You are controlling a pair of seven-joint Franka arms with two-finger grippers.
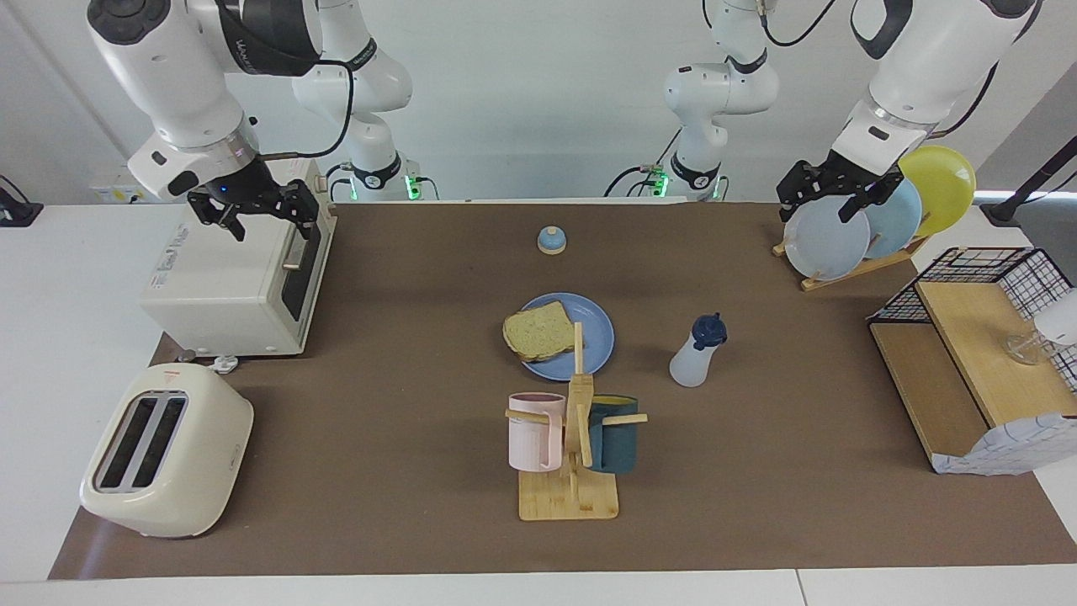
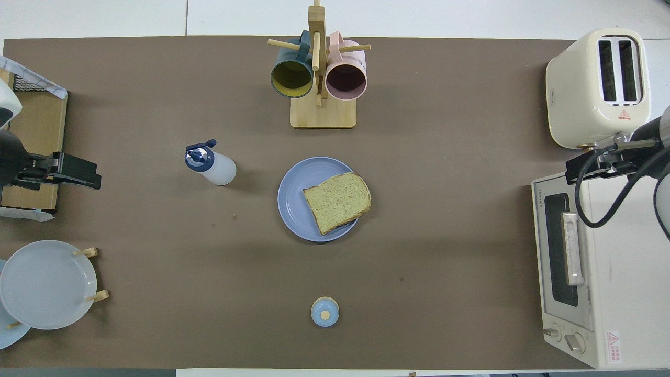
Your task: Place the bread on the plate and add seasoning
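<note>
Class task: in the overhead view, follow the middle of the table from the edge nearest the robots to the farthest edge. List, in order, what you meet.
Small blue-domed bell → blue plate carrying the bread slice → wooden mug stand with a dark teal mug and a pink mug.

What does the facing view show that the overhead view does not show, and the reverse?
Only the facing view shows the arms' bases, the yellow plate in the rack, and both open end effectors whole: the right end effector over the toaster oven, the left end effector over the rack. Only the overhead view shows inside the pink mug and the dark mug. Both show the bread on the plate, the seasoning upright beside it, the bell and the toaster.
</note>
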